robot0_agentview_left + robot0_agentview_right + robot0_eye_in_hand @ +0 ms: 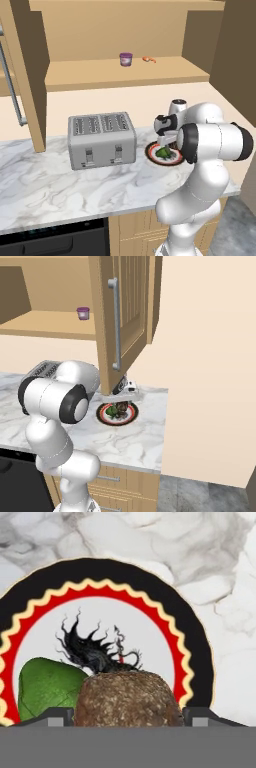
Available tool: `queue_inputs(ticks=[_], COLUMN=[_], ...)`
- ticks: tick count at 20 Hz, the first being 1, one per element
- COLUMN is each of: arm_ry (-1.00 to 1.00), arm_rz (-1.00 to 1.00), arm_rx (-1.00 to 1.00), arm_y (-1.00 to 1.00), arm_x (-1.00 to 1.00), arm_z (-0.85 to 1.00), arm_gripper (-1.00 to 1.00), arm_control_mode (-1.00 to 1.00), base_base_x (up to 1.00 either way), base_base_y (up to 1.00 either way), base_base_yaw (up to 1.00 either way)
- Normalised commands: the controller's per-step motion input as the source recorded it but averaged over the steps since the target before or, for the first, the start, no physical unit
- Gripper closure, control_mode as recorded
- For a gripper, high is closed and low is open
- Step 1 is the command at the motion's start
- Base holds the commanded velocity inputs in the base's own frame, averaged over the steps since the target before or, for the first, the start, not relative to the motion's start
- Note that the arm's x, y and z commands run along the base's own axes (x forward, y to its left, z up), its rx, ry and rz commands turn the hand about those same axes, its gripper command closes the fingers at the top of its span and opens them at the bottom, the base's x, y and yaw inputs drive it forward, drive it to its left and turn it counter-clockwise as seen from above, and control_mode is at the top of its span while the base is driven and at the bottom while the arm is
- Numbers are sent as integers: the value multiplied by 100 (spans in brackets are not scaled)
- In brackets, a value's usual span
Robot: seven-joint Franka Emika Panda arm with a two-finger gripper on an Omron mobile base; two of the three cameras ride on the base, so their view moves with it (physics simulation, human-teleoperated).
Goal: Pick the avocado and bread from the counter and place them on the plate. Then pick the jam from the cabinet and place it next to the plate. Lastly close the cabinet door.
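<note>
In the hand view my gripper (127, 718) is shut on the bread (127, 698), a dark brown chunk, with a fingertip at each of its sides. It hangs just over the plate (165, 607), which has a red wavy rim and a white centre. The green avocado (47, 687) lies on the plate left of the bread. From the base, the gripper (121, 402) stands over the plate (102, 415) on the marble counter (60, 180). The purple jam (125, 59) stands on the shelf of the open cabinet (100, 75).
A silver toaster (102, 139) stands on the counter left of the plate. A tiny orange item (149, 59) lies on the shelf right of the jam. The cabinet door (127, 316) hangs open above the plate, its bar handle (116, 323) facing me.
</note>
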Motion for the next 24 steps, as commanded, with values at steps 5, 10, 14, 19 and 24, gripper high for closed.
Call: queue_inputs(ticks=[5,10,14,19,24], arm_ry=[0,0,0,-4,-12], arm_rz=[0,0,0,1,0], arm_rx=[0,0,0,0,0], arm_y=[3,0,0,3,15], arm_x=[-5,-2,-4,-8,-20], arm_z=[0,0,0,0,8], arm_gripper=[-100,-100,-100,-100,-100], arm_control_mode=[-100,-100,-100,-100,-100], base_base_x=[0,0,0,0,0], base_base_y=[0,0,0,0,0], base_base_yaw=[0,0,0,0,0])
